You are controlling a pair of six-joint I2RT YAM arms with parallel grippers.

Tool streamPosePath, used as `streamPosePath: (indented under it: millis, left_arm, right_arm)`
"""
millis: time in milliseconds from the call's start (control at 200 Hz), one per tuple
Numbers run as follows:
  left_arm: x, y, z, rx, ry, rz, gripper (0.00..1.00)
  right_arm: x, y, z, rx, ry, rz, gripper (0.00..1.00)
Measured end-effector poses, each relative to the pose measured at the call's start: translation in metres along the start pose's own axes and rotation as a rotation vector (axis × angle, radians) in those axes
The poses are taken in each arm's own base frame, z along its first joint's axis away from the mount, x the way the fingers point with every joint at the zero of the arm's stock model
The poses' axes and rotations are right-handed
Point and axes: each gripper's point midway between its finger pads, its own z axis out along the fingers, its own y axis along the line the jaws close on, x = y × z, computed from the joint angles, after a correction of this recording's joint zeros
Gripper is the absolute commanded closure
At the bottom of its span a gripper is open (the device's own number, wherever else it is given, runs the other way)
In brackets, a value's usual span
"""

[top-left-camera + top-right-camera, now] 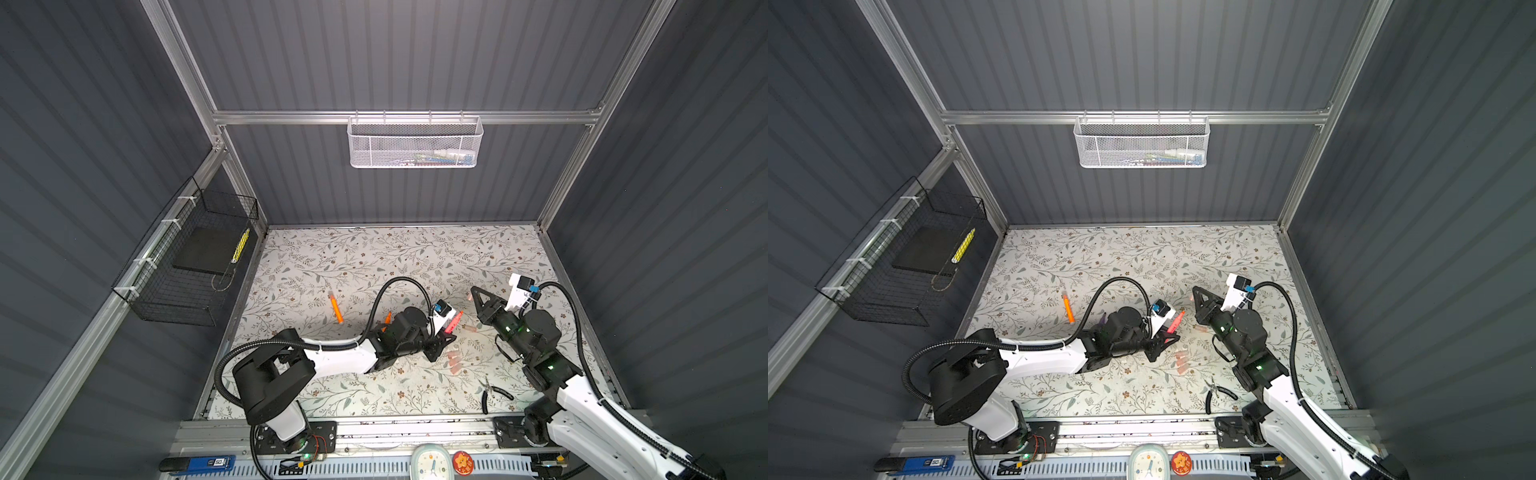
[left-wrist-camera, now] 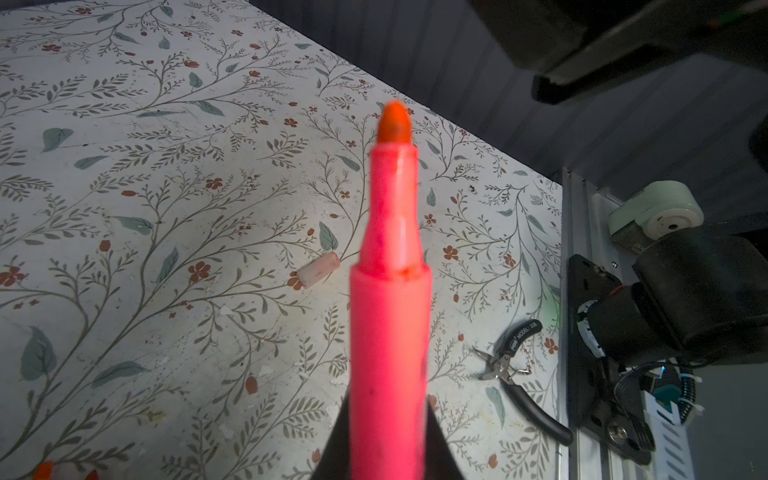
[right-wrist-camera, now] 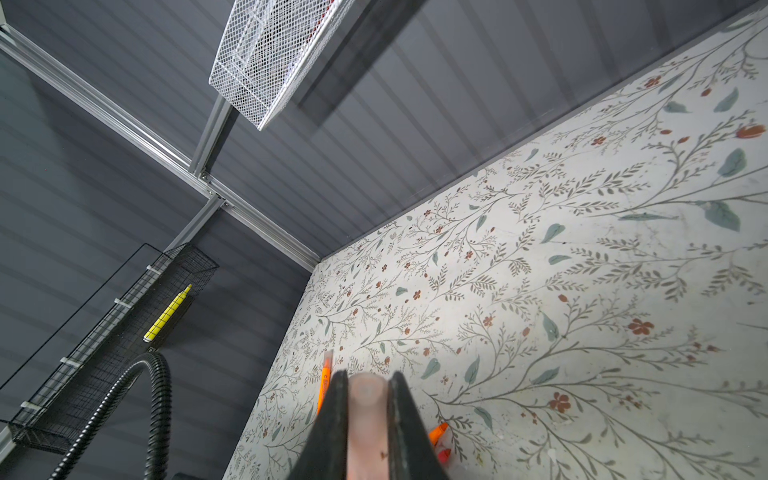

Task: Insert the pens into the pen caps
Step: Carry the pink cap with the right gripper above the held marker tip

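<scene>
- End effector L (image 2: 386,436): clamped on pink-red pen (image 2: 389,332), tip uncapped.
- End effector R (image 3: 368,388): clamped on pen cap (image 3: 368,428).
- Pliers (image 2: 519,374): on bench (image 2: 124,249), nr R arm base.

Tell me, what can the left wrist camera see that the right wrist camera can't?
Only the left wrist view shows the pink-red pen clamped in the left gripper, its tip bare, a loose cap lying on its side, and the pliers. Only the right wrist view shows a pale cap pinched in the right gripper, the white mesh basket and the black wire basket. Both show the floral table.
</scene>
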Motion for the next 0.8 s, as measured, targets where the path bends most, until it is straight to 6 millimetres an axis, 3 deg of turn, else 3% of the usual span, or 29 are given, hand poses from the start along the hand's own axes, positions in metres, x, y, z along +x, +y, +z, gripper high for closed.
streamPosePath:
  millis: [470,800]
  left_arm:
    - [-0.011,0.033,-0.006,-0.068,-0.037,-0.099,1.00]
    - [-0.013,0.026,-0.006,-0.025,-0.040,-0.099,1.00]
  right_arm:
    - [0.025,0.004,0.014,-0.077,0.087,0.077,1.00]
    - [0.029,0.003,0.018,-0.075,0.097,0.084,1.00]
